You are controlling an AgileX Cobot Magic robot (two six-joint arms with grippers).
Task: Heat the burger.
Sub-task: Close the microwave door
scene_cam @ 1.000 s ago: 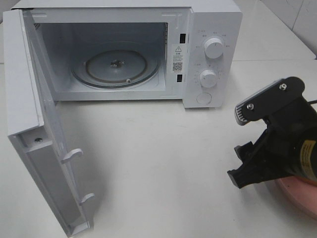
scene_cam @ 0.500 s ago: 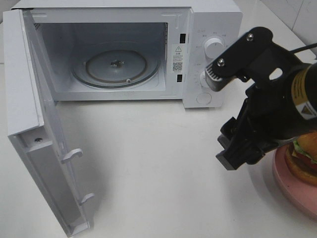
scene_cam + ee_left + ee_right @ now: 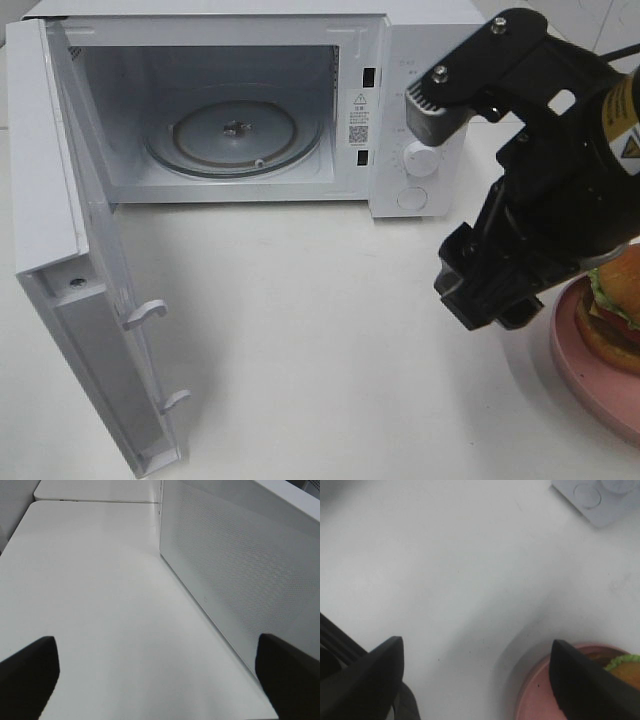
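Observation:
The burger (image 3: 615, 312), with golden bun, green lettuce and red tomato, sits on a pink plate (image 3: 590, 385) at the table's right edge. My right gripper (image 3: 487, 298) hangs just left of the burger and above the table, apart from it. In the right wrist view the right gripper (image 3: 475, 680) is open with only bare table between the fingers. The plate (image 3: 540, 692) and a bit of the burger's lettuce (image 3: 622, 661) show beside one fingertip. My left gripper (image 3: 157, 680) is open and empty beside the microwave's outer wall (image 3: 240, 565); it is out of the high view.
The white microwave (image 3: 425, 60) stands at the back, its cavity holding a glass turntable (image 3: 235, 135). Its door (image 3: 85, 290) is swung fully open toward the front left. Two dials (image 3: 422, 160) are on the right panel, partly behind my right arm.
My right arm has lifted and moved back toward the microwave panel, uncovering the burger on the plate. Its jaws have spread a little wider. The left gripper looks unchanged.

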